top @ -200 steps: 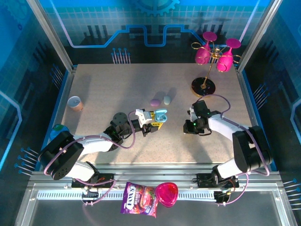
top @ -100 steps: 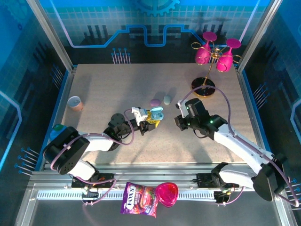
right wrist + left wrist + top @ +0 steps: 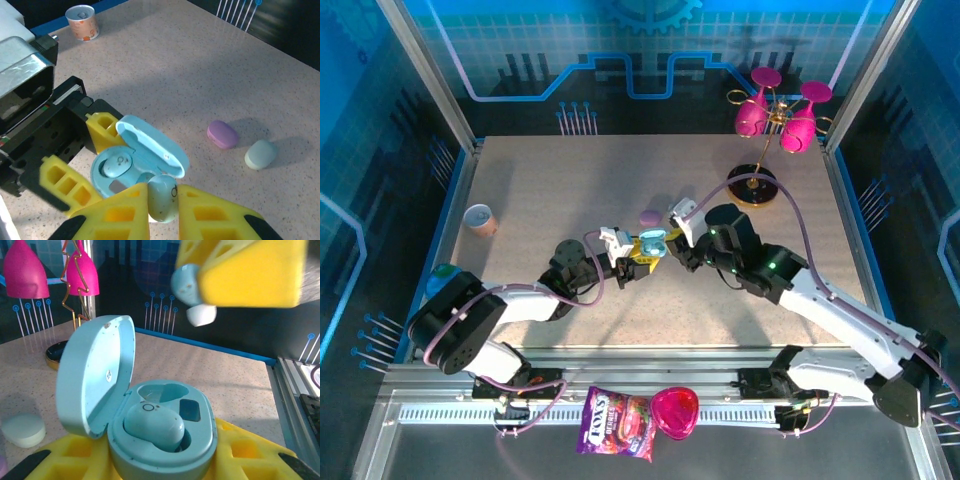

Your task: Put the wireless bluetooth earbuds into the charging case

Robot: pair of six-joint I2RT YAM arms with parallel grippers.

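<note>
The charging case [image 3: 150, 450] is smooth light blue plastic with a soft satin sheen and a few dark specks. The light blue earbud [image 3: 152, 426] seated in it has the same finish. Low in the right wrist frame, the mint-grey earbud [image 3: 162, 197] looks glossier and faintly speckled. The right pincer [image 3: 163, 202] has fingers [image 3: 117, 215] of matt yellow plastic. The surface [image 3: 200, 65] looks like matt, speckled stone-pattern laminate. At upper left are a printed tin can [image 3: 82, 22] and a dully shining metal block [image 3: 25, 70].

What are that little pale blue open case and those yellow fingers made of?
The pale blue clamshell charging case looks like smooth moulded plastic, by its soft satin sheen. The yellow hollow-celled fingers look matte, perhaps printed plastic or rubber.
</note>
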